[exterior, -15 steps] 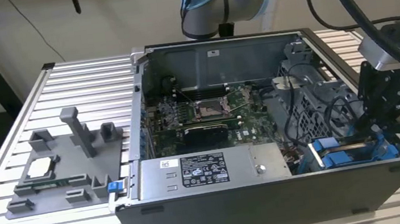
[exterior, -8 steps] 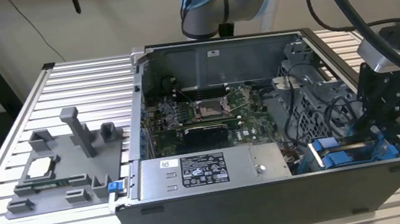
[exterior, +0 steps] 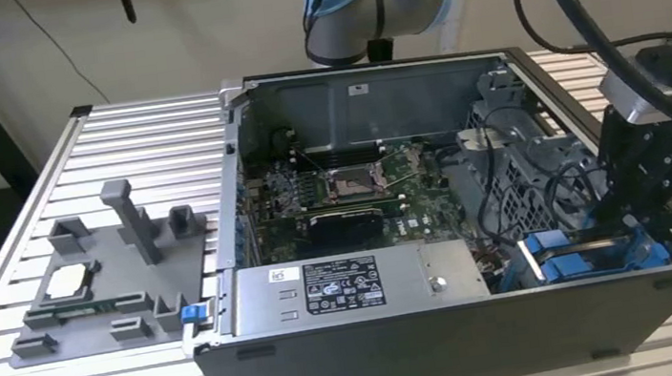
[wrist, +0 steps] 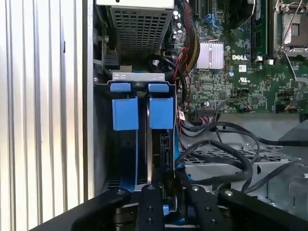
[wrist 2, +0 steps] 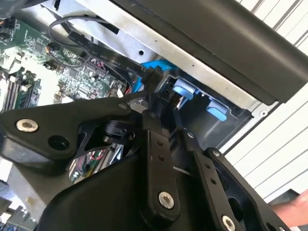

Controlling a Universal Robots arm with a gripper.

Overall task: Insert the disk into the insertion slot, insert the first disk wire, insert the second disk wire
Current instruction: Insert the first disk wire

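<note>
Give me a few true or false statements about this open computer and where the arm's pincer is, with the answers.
1. The computer case lies open on a slatted metal table. True.
2. The pincer hangs outside the case, over the table. False: it reaches into the case at the drive bay, on the exterior view's right.
3. Two blue carriers sit side by side in that bay. True.
4. The power-supply box lies on the table beside the case. False: it sits inside the case.
5. In the second wrist view, the pincer is shut on the end of a black wire. True.
</note>
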